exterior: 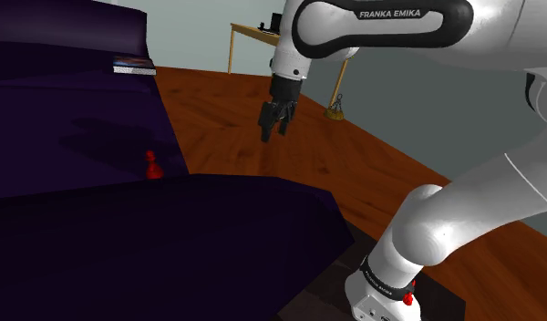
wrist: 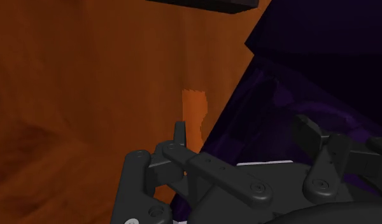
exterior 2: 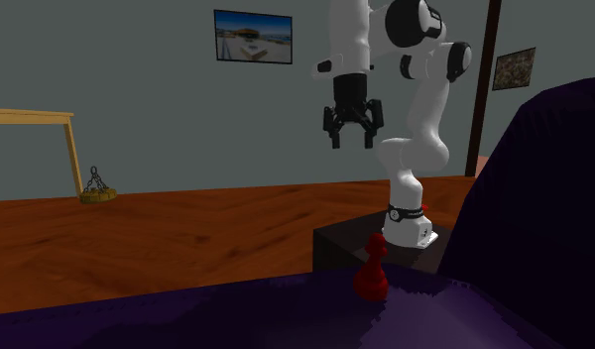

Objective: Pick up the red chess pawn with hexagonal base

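The red chess pawn (exterior: 151,165) stands upright on a dark purple cushioned seat (exterior: 89,137), close to its edge above the wooden floor. From the second exterior view the pawn (exterior 2: 371,269) is in the foreground on the purple surface (exterior 2: 286,317). My black gripper (exterior: 274,123) hangs in the air over the floor, well off to the shoulder view's right of the pawn and higher than it. Its fingers stand apart with nothing between them (exterior 2: 352,136). In the wrist view the fingers (wrist: 179,132) point at the floor beside the purple seat's edge (wrist: 272,95).
A wooden table (exterior: 249,35) stands by the far wall, with a small chained basket-like object (exterior: 336,112) on the floor near it. A flat book (exterior: 135,66) lies on the purple furniture farther back. The dark stand (exterior 2: 340,243) sits beside the seat.
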